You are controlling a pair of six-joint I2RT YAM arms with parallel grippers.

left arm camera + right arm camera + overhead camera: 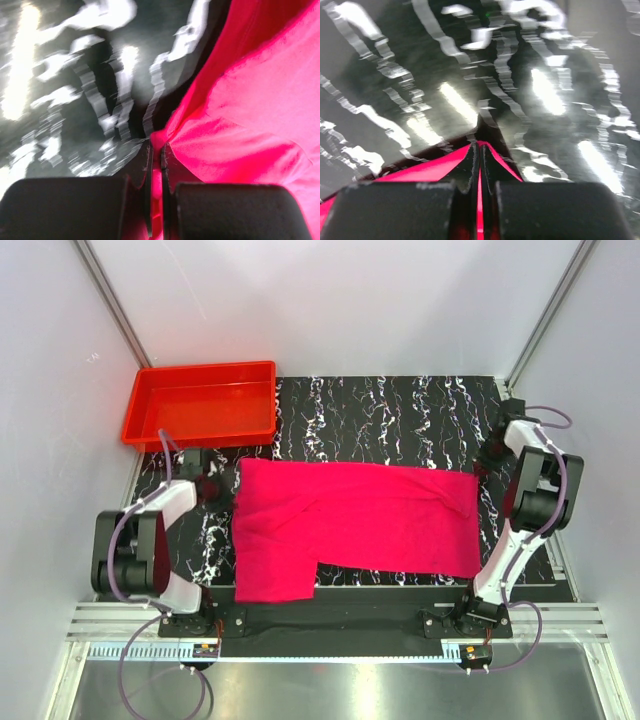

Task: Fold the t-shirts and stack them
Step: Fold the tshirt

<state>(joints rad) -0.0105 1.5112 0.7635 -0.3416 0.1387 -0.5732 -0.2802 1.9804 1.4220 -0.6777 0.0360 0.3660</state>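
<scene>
Room: white walls (350, 300) were seen on three sides; a red tray (205, 368) was set in the far-left corner.
T-shirt (370, 515): laid flat, near the tray, on its near-right side. An uneven outline was noted, with the part below the tray reaching further toward the arm bases.
Left gripper (156, 149): placed just on the near side of the tray, pinched closed on the shirt's edge.
Right gripper (480, 149): placed well to the right of the tray, clamped onto a thin corner of cloth.
Risk, slip: judged likely, since little cloth was held in either pinch.
Risk, skew: a crooked fold would be caused if the two corners were carried unevenly.
Risk, collision: the tray could be struck by the left arm, given how close it was.
Surface: a black mat (400, 405) veined in white was spread under shirt and tray. It looked glossy, so dragged cloth could be expected to slide and bunch.
</scene>
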